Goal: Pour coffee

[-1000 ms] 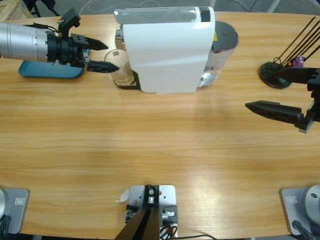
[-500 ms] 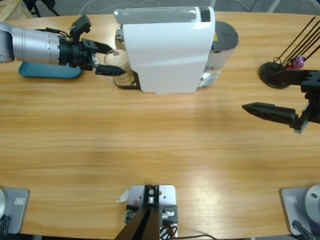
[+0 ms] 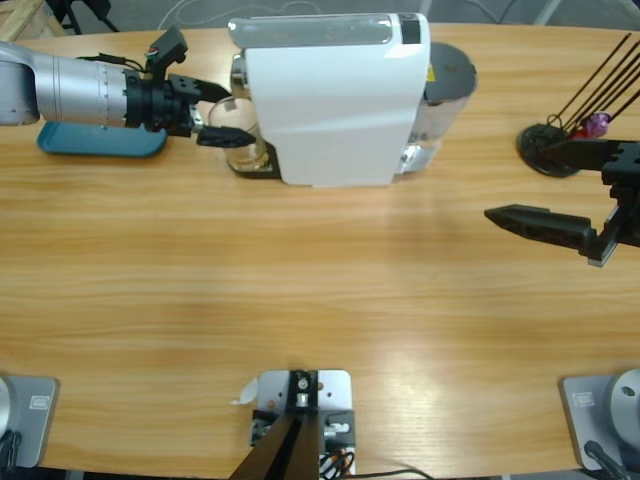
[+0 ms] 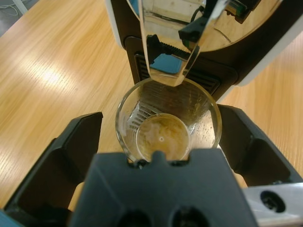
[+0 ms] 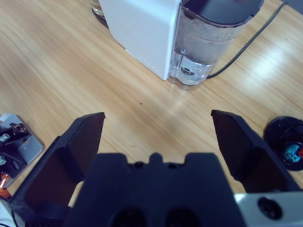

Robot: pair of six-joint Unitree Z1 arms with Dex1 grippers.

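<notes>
Left gripper (image 3: 232,112) advanced around glass cup (image 4: 168,124) under spout, jaws spread, unclosed. Coffee (image 4: 162,138) shallow; glass judged light, slippery, fragile: mid-wall grip advised. Right gripper (image 5: 158,130) held spread, idle.

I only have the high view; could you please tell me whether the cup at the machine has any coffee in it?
Observer: Yes, a shallow layer of pale brown coffee lies in the bottom of the cup.
Operator: Has the left gripper closed on it?
Observer: No. The left gripper is open, one jaw on each side of the cup, with a gap on one side.
Operator: And the right gripper?
Observer: The right gripper is open and empty, facing the tank.
</notes>
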